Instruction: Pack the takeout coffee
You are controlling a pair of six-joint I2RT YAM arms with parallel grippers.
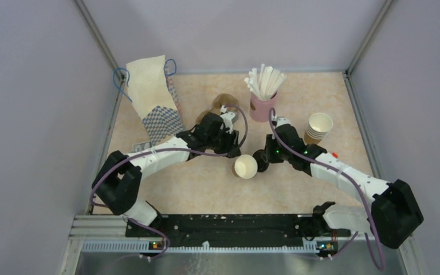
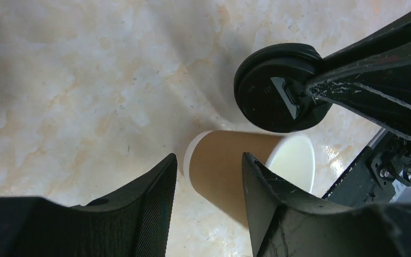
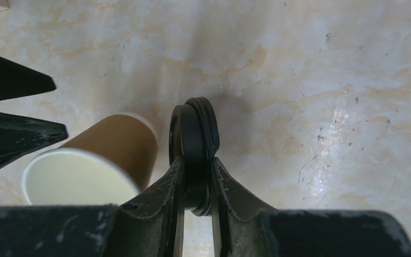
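1. The right tool is clamped on the black lid, holding it on edge just beside the cup.
2. The left tool is just beside the lidless brown cup; it is part open, not gripping it.
3. The cup is mid-desk, between the arms.

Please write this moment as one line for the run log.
left tool: beside open cup, part open | right tool: shut on lid, beside cup | cup: no lid yet
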